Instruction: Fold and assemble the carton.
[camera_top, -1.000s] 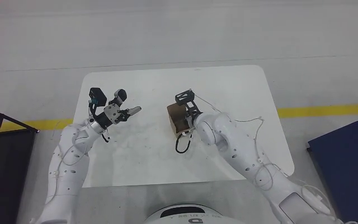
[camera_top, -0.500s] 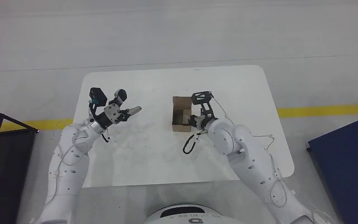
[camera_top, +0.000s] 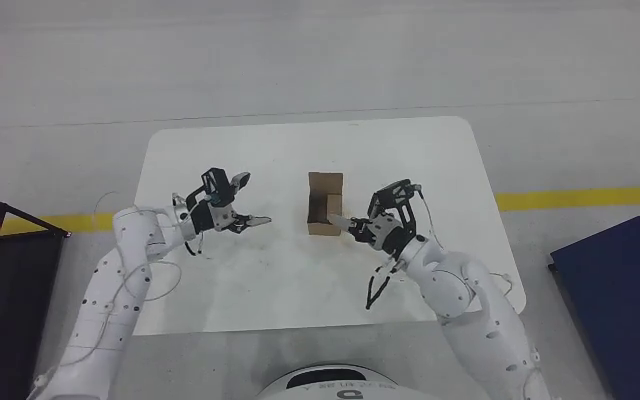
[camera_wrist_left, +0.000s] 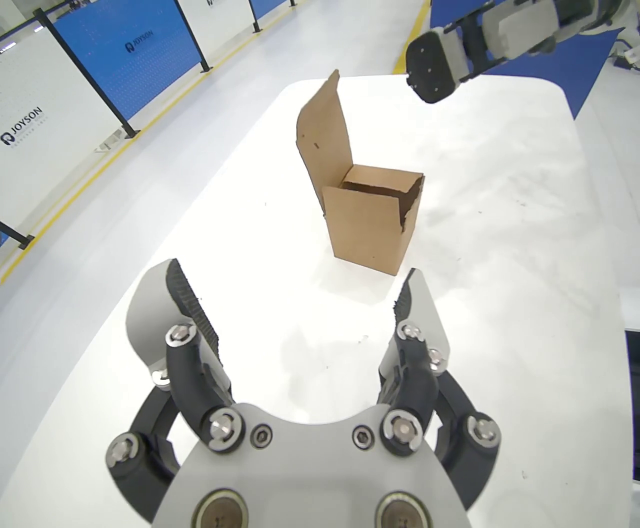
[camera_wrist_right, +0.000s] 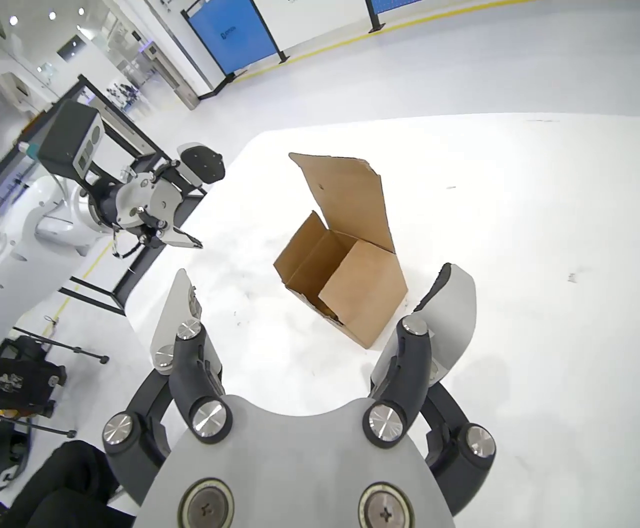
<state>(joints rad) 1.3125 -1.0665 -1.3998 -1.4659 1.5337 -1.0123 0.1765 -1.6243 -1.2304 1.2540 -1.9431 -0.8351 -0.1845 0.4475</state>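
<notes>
Brown cardboard is seen near the middle of the white table (camera_top: 430, 160): the carton (camera_top: 324, 203) stands upright with its top open, between the two grippers and nearer the right one. From above, its dark inside is looked into, and the tall flap (camera_top: 325, 181) on the side away from the robot is flattened to a pale band. In the left wrist view that flap (camera_wrist_left: 325, 135) is seen standing high and slightly curved, and a ragged edge (camera_wrist_left: 406, 212) is made out at one upper corner.

The left gripper (camera_top: 250, 200) is held spread wide with nothing in it, well apart from the carton. The right gripper (camera_top: 358, 212) is likewise spread wide and holds nothing. In the top view one of its fingers (camera_top: 342, 222) seems to lie just beside the carton's near corner, but the left wrist view places that finger (camera_wrist_left: 432, 75) in the air, clear of the carton. In the right wrist view the left gripper (camera_wrist_right: 197, 205) is seen beyond the carton (camera_wrist_right: 360, 295), over the table.
</notes>
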